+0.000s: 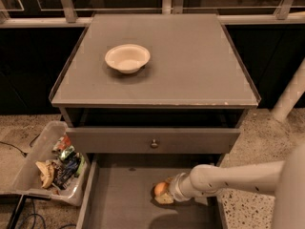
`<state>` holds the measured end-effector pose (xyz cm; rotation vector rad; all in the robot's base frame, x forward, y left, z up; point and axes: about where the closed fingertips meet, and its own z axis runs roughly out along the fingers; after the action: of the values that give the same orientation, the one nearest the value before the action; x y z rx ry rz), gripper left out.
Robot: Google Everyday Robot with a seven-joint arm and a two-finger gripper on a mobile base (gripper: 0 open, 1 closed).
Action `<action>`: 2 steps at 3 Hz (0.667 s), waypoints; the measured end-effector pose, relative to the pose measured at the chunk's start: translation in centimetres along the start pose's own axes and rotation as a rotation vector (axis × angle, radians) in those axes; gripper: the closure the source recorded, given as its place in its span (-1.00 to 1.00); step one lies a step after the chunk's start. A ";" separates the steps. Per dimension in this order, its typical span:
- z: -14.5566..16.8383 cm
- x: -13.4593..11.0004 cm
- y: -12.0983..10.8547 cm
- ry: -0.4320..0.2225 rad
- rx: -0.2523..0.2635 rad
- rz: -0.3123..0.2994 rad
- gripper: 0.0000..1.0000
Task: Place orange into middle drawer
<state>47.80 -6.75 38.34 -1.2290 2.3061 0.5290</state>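
Arm point(238, 175): smooth cream-white tube with a thick rounded joint.
Wrist point(179, 187): pale ringed collar.
Gripper point(163, 194): pale, below the counter point(190, 66) front edge, right of centre.

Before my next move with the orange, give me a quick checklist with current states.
1. Middle drawer pulled open: ok.
2. Orange over the drawer floor, inside its walls: ok.
3. Gripper low in the drawer, right at the orange: ok.
4. Orange resting on the floor rather than held above it: cannot tell.
5. Arm apart from the drawer's right wall where it crosses: cannot tell.
6. Bowl up on the cabinet top, away from the arm: ok.
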 end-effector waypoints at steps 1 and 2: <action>2.2 1.0 -0.4 0.069 0.047 0.005 1.00; 2.8 0.3 -0.5 0.069 0.051 -0.018 0.63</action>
<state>48.68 -5.69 35.81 -1.2605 2.3489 0.4246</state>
